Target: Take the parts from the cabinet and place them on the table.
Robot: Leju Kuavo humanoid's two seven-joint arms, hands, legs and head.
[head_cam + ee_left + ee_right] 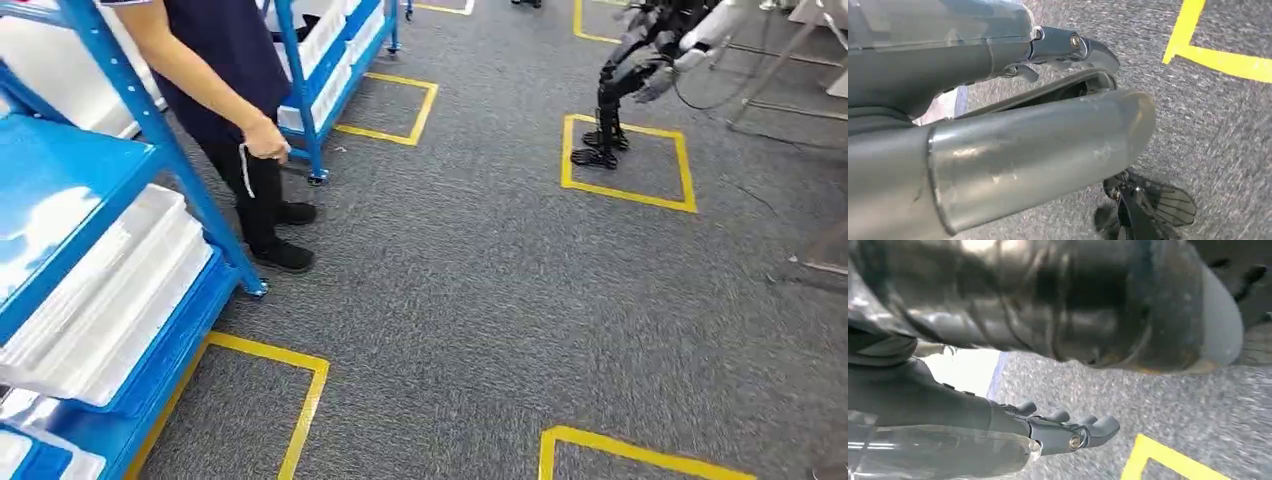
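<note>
The blue cabinet (150,120) stands at my left in the head view. Stacked white trays (110,290) lie on its lower shelf, and its upper shelf is a bare blue sheet (55,175). I cannot make out single parts in the trays. My left hand (1068,47) hangs over the grey carpet with its fingers stretched out and nothing in them. My right hand (1068,432) hangs the same way, fingers apart and only slightly curled at the tips, holding nothing. A white and blue edge (968,370) shows behind the right hand.
A person (230,60) in dark clothes stands close beside the cabinet, one hand (265,140) hanging by its post. A second blue rack (330,60) is behind them. Another robot (630,80) stands at the far right. Yellow tape squares (625,190) mark the grey carpet.
</note>
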